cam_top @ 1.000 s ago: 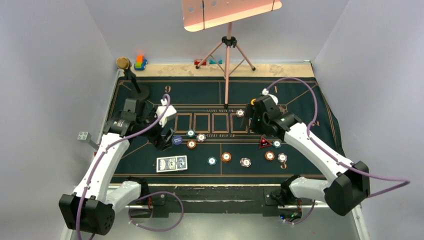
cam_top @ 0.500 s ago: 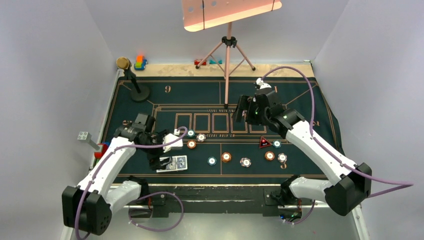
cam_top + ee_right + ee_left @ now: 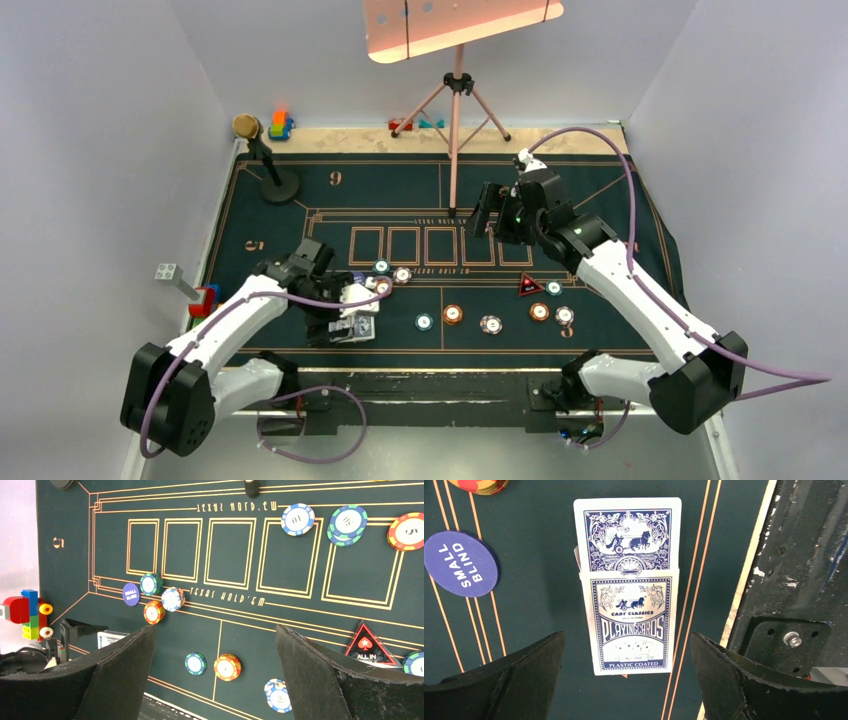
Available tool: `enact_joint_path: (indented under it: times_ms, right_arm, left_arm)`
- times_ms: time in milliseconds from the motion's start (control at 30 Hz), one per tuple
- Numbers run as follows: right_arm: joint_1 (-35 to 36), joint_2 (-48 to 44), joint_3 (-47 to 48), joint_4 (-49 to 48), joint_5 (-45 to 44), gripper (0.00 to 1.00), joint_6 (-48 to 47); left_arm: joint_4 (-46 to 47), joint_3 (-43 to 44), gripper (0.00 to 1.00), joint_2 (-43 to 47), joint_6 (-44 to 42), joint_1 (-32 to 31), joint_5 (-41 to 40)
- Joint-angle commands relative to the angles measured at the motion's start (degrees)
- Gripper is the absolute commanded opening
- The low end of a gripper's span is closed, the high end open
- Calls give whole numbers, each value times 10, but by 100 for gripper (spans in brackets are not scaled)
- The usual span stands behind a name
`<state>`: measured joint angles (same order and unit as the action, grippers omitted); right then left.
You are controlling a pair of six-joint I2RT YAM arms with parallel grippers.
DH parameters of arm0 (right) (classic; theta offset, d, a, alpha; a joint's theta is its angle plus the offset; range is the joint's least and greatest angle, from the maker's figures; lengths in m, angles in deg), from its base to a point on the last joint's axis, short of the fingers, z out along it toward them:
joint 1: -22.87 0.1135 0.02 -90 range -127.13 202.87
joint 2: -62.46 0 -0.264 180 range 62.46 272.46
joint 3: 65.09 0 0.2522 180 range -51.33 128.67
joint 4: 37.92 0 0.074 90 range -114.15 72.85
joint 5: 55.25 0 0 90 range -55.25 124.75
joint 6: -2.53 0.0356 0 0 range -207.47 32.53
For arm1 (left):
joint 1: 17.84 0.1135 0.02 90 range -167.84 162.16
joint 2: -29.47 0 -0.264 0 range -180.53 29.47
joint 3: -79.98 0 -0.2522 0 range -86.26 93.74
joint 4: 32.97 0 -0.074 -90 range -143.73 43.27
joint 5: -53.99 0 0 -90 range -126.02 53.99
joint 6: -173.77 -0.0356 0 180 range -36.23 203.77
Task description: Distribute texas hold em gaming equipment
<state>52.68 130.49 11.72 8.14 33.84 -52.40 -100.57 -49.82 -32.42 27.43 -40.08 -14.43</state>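
Your left gripper (image 3: pixel 626 639) and right gripper (image 3: pixel 215 630) gape empty; clamping the card pack (image 3: pixel 631 625) could shed the card (image 3: pixel 628 537) protruding at 12 o'clock.

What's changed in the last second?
The left pincer swung from the far left of the mat toward the near edge and now hangs open over the card pack, gripping nothing. The right pincer shifted slightly farther away, open. The card pack, chips and All In marker stayed put.

Bright, even light fills the scene; beneath it the counter (image 3: pixel 340 140) shows soft shadows and sharp detail.
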Motion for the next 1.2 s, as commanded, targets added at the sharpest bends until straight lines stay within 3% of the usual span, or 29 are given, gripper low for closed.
enact_joint_path:
  times_ms: [0, 533, 767, 867, 1033, 1167]
  right_arm:
    - [-13, -1, 13, -17, 30, 93, -4]
    - [-62, -3, 22, -18, 79, 93, -18]
    - [-64, 0, 21, -25, 88, 93, -18]
    - [-65, 0, 15, -32, 97, 91, -18]
    - [-64, -2, 0, -45, 109, 89, -17]
    - [-64, -3, -14, -55, 125, 88, -13]
  left_arm:
    - [38, 1, 100, -21, 20, -36, -29]
    - [95, -24, 100, -84, 80, -143, -145]
    - [112, -35, 98, -84, 84, -152, -171]
    - [104, -31, 81, -80, 87, -152, -166]
    - [94, -32, 44, -54, 92, -152, -149]
    - [80, -29, 33, -33, 92, -152, -143]
